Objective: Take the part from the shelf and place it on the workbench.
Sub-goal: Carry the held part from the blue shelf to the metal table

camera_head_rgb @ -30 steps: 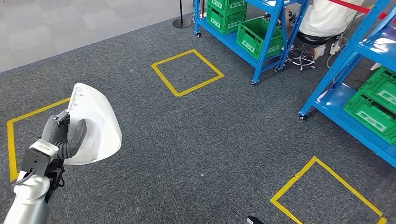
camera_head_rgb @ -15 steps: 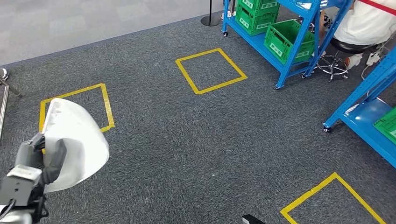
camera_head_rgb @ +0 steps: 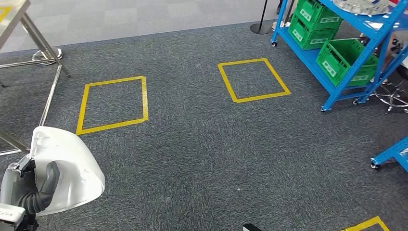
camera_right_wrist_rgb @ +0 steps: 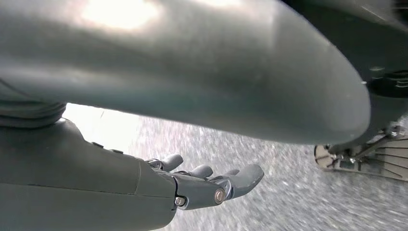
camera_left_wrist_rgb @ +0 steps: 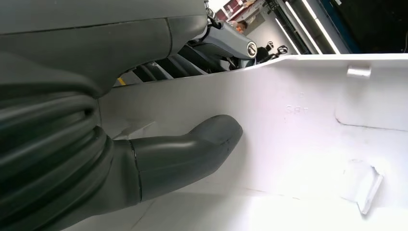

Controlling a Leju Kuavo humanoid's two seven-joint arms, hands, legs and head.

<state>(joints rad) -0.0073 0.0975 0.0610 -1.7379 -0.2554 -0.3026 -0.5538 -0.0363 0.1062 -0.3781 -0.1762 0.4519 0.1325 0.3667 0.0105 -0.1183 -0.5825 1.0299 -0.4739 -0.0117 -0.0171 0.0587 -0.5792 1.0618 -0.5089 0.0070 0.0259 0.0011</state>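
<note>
Left robot hand (camera_head_rgb: 29, 190) clamped on white part (camera_head_rgb: 72, 168), thumb (camera_left_wrist_rgb: 192, 149) pressed inside it; right robot hand (camera_right_wrist_rgb: 207, 185) empty, fingers apart, above grey carpet (camera_head_rgb: 202, 144).

Head high, downward — wrists perhaps close-in.

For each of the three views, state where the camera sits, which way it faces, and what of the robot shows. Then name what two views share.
Head view: high on the body, looking forward and down at grey carpet with yellow squares and a blue shelf; the left hand holding the white part shows.
Left wrist view: behind the left hand, facing the part's inner face; the thumb presses on it.
Right wrist view: behind the right hand, facing carpet; fingers apart, holding nothing.
Shared: the head and left wrist views show the part and left hand.
</note>
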